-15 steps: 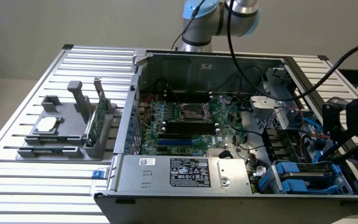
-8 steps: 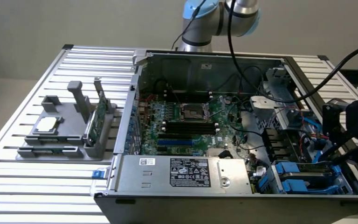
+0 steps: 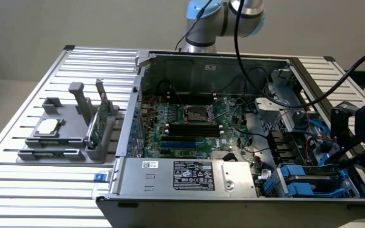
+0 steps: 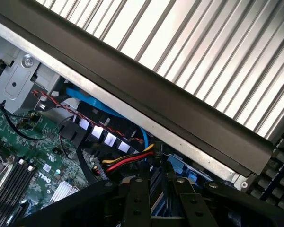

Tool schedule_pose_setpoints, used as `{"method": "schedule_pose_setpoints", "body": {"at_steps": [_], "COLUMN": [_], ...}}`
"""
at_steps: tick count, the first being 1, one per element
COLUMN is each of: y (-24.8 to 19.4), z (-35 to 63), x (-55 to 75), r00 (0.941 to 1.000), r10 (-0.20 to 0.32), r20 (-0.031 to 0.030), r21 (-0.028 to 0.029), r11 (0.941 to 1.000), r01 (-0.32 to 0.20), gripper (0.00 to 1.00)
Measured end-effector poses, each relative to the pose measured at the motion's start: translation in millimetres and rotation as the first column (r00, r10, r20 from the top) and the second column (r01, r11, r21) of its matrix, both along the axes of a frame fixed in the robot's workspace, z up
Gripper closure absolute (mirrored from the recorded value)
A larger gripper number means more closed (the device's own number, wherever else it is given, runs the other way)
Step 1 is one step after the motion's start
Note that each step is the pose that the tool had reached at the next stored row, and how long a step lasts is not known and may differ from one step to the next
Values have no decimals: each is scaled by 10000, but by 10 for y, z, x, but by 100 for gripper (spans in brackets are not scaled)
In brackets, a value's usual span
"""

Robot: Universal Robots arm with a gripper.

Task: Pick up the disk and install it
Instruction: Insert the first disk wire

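Note:
My black gripper [image 3: 350, 147] hangs over the open computer case's [image 3: 131, 123] corner at the exterior view's right, above the drive bay. There the disk [image 3: 311, 171], grey with a blue carrier bracket, lies low among the blue bay parts. In the wrist view the two fingers [image 4: 137, 198] stand a narrow gap apart around a dark, blue-edged slab, which looks like the disk [image 4: 180, 166] seen edge-on. The gripper [image 4: 157, 179] appears shut on it. Most of the disk is hidden by the fingers and the case wall.
The case's dark rim [image 4: 146, 94] runs close beside the gripper. Red, yellow and blue cables [image 4: 128, 158] crowd the bay. A power supply [image 3: 189, 175] fills the front. A grey fixture [image 3: 62, 130] on the slatted table [image 3: 17, 199] holds a silver chip and a green card [image 3: 100, 121].

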State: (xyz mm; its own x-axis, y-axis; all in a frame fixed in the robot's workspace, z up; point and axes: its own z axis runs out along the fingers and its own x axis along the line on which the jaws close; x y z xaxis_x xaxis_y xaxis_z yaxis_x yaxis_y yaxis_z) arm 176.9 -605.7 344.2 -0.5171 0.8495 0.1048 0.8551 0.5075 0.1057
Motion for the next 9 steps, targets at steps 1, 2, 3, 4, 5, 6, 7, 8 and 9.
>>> {"method": "schedule_pose_setpoints", "body": {"at_steps": [1,2,3,4,5,6,7,8,9], "y": [-8,-15,-20,-24,-28,-31,-32,-32,-33], "z": [-4,-10,-16,-21,-27,-34,-38,-39,-38], "x": [5,5,5,5,5,5,5,5,4], "r00": [10000,10000,10000,9999,9998,9997,9994,9991,9987], "r10": [-3,-21,-60,-122,-188,-256,-333,-418,-505], "r20": [-1,-1,-4,-7,-10,-14,-23,-38,-62], "r21": [31,61,85,103,120,138,153,161,168], "r11": [10000,10000,9999,9999,9997,9996,9993,9990,9986], "r01": [3,21,60,122,189,257,334,419,506], "gripper": [75,75,75,75,75,75,75,75,75]}}
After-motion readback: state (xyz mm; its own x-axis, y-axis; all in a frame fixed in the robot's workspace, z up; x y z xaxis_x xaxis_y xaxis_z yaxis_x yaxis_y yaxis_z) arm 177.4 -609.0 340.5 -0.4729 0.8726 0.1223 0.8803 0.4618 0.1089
